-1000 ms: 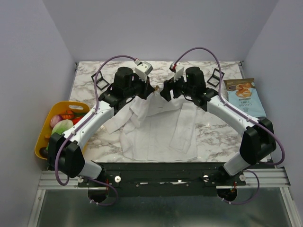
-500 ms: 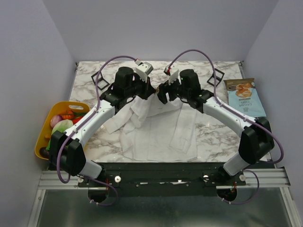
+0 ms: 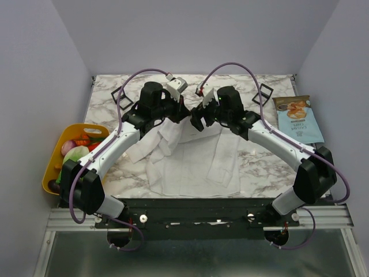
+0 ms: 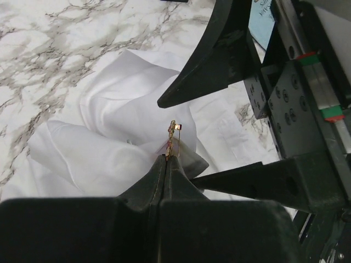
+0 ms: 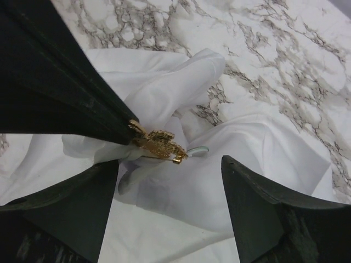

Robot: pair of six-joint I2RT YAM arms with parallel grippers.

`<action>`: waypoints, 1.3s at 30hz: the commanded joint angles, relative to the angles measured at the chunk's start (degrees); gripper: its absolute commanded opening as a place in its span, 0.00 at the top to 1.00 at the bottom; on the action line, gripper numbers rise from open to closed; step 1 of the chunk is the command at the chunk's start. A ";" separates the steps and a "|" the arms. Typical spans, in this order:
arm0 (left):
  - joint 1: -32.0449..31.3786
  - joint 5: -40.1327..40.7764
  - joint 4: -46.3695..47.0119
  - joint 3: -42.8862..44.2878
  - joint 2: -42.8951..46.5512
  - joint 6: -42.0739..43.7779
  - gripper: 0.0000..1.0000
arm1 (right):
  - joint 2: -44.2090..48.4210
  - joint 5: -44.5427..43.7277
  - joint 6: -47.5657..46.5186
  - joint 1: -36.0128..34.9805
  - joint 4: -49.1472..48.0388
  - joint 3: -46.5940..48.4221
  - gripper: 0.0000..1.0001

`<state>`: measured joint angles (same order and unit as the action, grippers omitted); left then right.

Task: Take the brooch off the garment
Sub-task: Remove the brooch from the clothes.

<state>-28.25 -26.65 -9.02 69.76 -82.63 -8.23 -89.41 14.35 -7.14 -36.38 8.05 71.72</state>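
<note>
Brooch (image 5: pixel 159 145) at left jaws' tip, between wide-apart right jaws.

A yellow basket (image 3: pixel 48 178) of vegetables sat left on the marble worktop (image 3: pixel 260 166); a snack bag (image 3: pixel 297 118) lay right, with two black square frames (image 3: pixel 262 93) behind.

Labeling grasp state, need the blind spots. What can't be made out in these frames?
- Left wrist: the brooch is edge-on, face unseen; its base is hidden between the shut left gripper fingers.
- Right wrist: only the brooch's gold back shows; whether its pin is through the shirt is unclear, since fabric bunches around it.
- Top view: the brooch is hidden under both wrists, as are the open right gripper tips.
</note>
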 commanded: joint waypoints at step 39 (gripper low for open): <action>-0.05 -22.21 -4.34 1.43 0.10 6.21 1.00 | 3.71 23.79 -23.19 4.21 22.62 10.37 0.43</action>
<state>-28.23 -44.80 -12.67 69.76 -82.61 -3.05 -85.69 35.55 -28.56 -32.99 28.73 81.76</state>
